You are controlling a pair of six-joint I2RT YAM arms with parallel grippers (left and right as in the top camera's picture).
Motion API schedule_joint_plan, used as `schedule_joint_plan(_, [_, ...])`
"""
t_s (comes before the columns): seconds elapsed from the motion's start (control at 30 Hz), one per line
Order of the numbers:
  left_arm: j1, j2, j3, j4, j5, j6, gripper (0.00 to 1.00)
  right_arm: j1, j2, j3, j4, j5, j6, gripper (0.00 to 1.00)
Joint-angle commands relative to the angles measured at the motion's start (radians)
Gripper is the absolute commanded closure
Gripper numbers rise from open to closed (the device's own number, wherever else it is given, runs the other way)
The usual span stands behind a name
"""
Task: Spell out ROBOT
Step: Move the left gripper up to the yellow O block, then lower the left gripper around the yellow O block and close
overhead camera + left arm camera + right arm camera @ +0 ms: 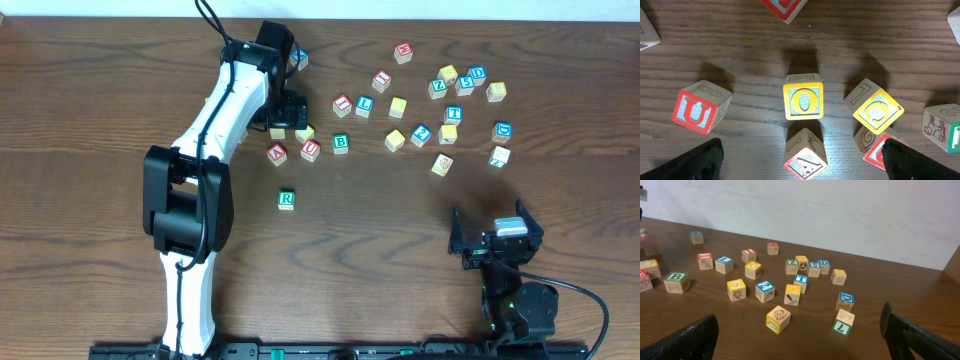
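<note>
My left gripper (286, 112) is open and hovers low over a cluster of letter blocks. In the left wrist view a yellow O block (803, 101) lies centred just ahead of the open fingers (805, 162). A red A block (805, 156) sits between the fingertips, touching neither. A red U block (695, 111) is to the left and a tilted yellow block (877, 111) to the right. A green R block (286, 200) lies alone in front of the cluster. A green B block (341, 143) and a blue T block (453, 113) lie farther right. My right gripper (495, 240) is open and empty.
Several more letter blocks are scattered across the far right of the table (120, 90). The right wrist view shows them beyond its open fingers (800, 340), the nearest being a yellow-edged block (778, 319) and a green 7 block (842, 322). The white left arm (215, 130) crosses the left side.
</note>
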Motion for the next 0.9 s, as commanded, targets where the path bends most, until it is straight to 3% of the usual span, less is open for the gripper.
schedule_joint_plan(0.0, [0.004,0.019,-0.001,0.008,-0.010,0.021,0.00,-0.006,-0.003,-0.001,-0.005,-0.005,0.008,0.01])
schedule_joint_plan(0.87, [0.004,0.020,-0.089,0.093,-0.010,0.021,0.00,-0.006,-0.003,-0.001,-0.004,-0.005,0.008,0.01])
